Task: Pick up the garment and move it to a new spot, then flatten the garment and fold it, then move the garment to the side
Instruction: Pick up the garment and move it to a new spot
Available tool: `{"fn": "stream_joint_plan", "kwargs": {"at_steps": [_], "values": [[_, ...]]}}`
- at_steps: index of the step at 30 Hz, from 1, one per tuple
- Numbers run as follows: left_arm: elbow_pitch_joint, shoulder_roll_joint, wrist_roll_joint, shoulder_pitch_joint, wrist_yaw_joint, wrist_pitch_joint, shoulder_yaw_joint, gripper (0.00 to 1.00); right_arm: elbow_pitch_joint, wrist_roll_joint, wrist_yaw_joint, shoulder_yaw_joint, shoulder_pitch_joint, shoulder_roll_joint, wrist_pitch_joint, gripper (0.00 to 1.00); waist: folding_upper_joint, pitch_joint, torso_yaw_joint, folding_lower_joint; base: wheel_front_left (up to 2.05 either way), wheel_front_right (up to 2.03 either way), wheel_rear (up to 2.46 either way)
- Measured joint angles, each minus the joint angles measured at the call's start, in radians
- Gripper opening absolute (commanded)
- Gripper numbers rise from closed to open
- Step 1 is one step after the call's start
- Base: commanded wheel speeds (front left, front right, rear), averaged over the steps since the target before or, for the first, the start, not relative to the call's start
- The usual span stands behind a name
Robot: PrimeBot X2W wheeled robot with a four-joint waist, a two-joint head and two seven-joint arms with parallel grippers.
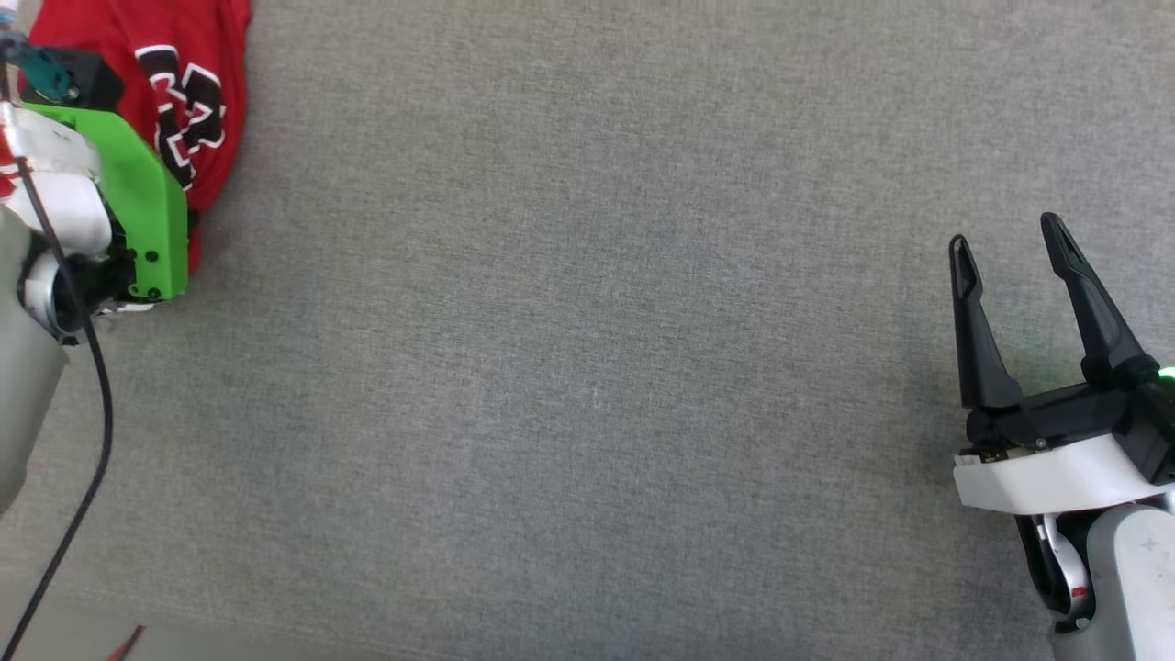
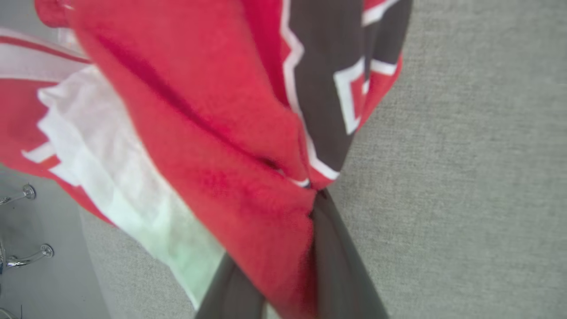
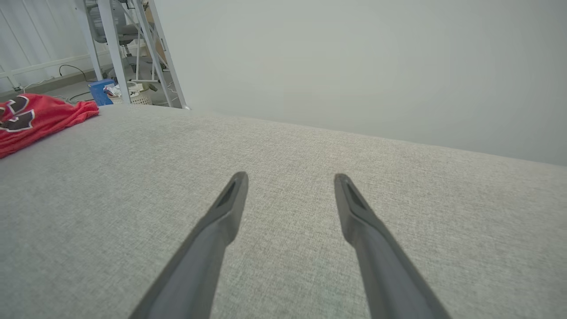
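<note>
One garment (image 1: 207,46) at upper left, pinched in the left tool (image 2: 317,197); right tool (image 1: 1005,234), lower right, spread wide.

This looks like a robotics lab or test room, not a home. A wide counter covered in grey woven fabric (image 3: 283,199) stands before a plain pale partition (image 3: 354,66). Beyond the counter's far left corner rise grey metal frame posts (image 3: 110,48), with a black cable (image 3: 73,68) trailing by the floor, a blue box (image 3: 98,91) and white panelled walling (image 3: 35,40).
</note>
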Motion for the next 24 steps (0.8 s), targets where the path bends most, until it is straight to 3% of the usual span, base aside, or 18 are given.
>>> {"fn": "stream_joint_plan", "kwargs": {"at_steps": [7, 13, 18, 24], "values": [[-0.063, 0.020, 0.077, -0.061, 0.000, -0.223, -0.055, 0.00, 0.017, 0.009, 0.000, 0.001, 0.028, 0.024, 0.000, 1.00, 0.0000, -0.083, 0.014, 0.0000, 0.00, 0.00, 0.00], [-0.181, 0.020, 0.148, -0.166, 0.000, -0.309, -0.149, 0.00, 0.022, 0.012, 0.000, -0.007, 0.051, 0.062, 0.000, 1.00, 0.0000, -0.191, 0.010, -0.0001, 0.00, 0.00, 0.00], [-0.266, -0.024, 0.167, -0.221, 0.000, -0.318, -0.203, 0.00, 0.021, 0.014, 0.000, -0.023, 0.059, 0.077, 0.000, 1.00, 0.0000, -0.229, -0.026, -0.0002, 0.00, 0.00, 0.00], [-0.332, -0.129, 0.187, -0.279, 0.000, -0.329, -0.273, 0.00, 0.016, 0.018, 0.000, -0.043, 0.060, 0.096, 0.000, 1.00, 0.0000, -0.242, -0.102, -0.0002, 0.00, 0.00, 0.00]]}}
